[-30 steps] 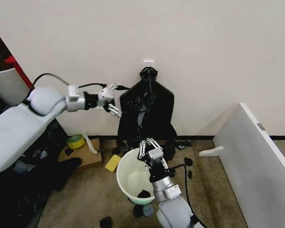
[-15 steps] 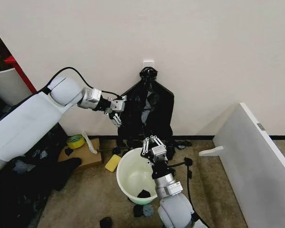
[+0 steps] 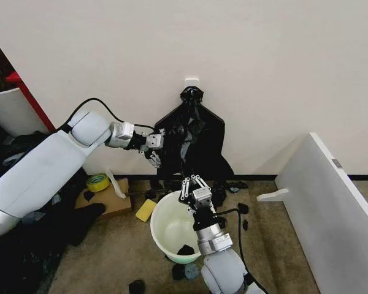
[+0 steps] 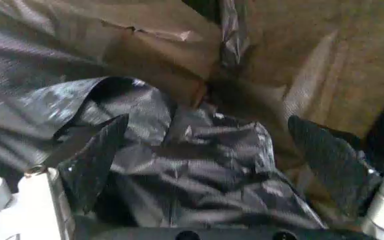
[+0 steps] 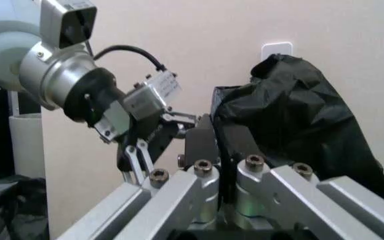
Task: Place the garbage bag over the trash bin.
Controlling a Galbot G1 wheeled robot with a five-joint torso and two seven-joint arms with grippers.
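L gripper (image 3: 156, 151) is up at the wall, at the left edge of the hanging black bags (image 3: 193, 138). Its fingers (image 4: 98, 155) stand spread, w/ crinkled glossy black plastic lying between them in the left wrist view; nothing is pinched, so it reads as released, not grasping. In the right wrist view the same gripper (image 5: 153, 145) sits just beside the bags' (image 5: 299, 120) edge, close to touching. L arm reaches across from the robot's left, elbow high.

R gripper (image 3: 192, 187) points upward just above the far rim of the trash bin (image 3: 161, 213), below the hanging bags. Its two finger pads (image 5: 202, 142) lie flat against each other, clenched on a thin edge of the black plastic. R arm rises from the bottom of the head view, in front of the bin.

The bags hang from a white hook plate (image 3: 192, 81) on the wall, gathered at a knot at the top and fanning out wide toward the floor, right behind the bin. Can't tell which sheet of the bundle is the single garbage bag; the plastic at the L gripper is part of that hanging mass.

Bin stands on the carpet near the wall, open, w/ a small black scrap (image 3: 185, 250) inside at the bottom. Just left of it lies a yellow block (image 3: 145, 210); farther left a cardboard piece (image 3: 113, 201) w/ a roll of tape (image 3: 98, 182). A white panel (image 3: 331, 214) leans at the right.
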